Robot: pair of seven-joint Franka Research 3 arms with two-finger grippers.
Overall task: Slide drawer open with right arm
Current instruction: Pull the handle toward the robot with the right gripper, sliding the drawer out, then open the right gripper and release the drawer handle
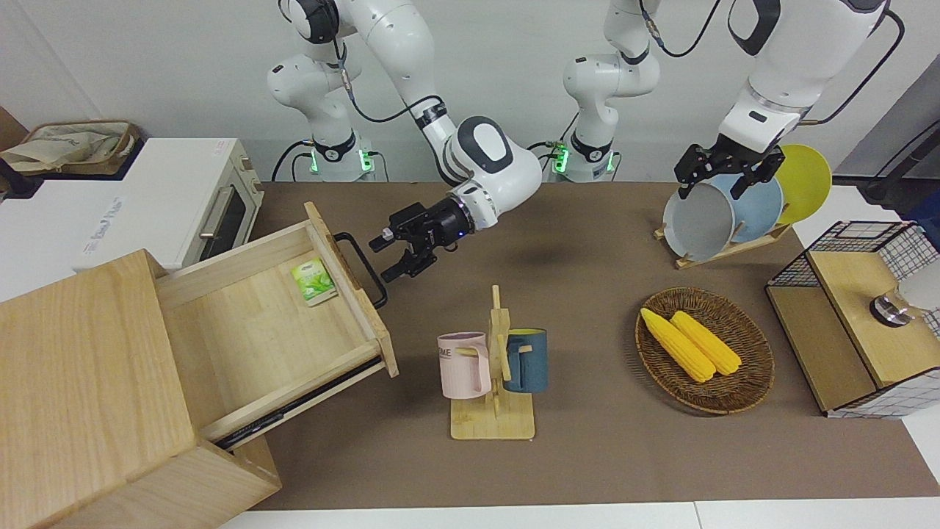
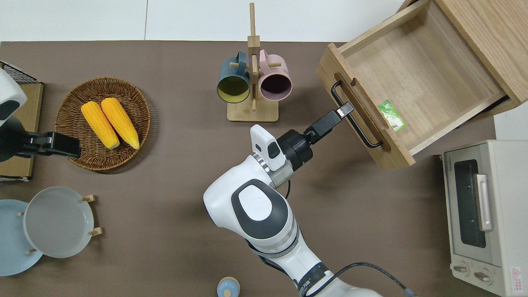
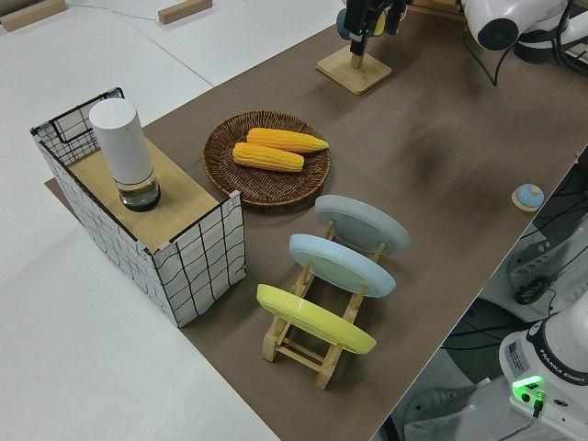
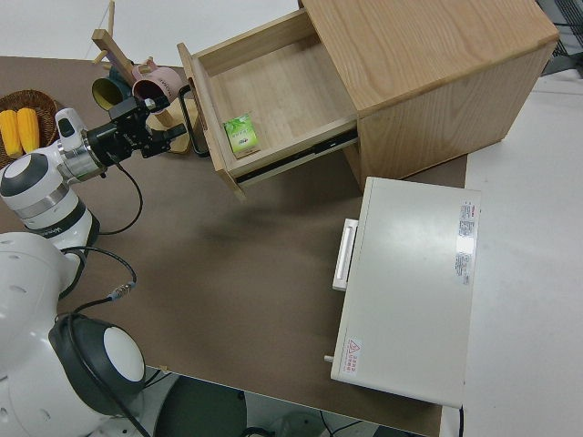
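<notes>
Two corn cobs (image 1: 690, 343) in wicker basket (image 1: 749, 382); mugs (image 1: 464, 365) on rack.

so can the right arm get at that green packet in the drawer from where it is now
Probably yes. The drawer is pulled well out, and the green packet lies uncovered just inside its front panel. The right gripper, fingers open, sits by the black handle; it would only need to lift over the panel.

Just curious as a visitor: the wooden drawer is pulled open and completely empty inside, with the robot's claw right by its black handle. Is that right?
Not quite. The drawer is open and the right gripper is by its handle, but a small green packet lies inside, as the front view shows.
</notes>
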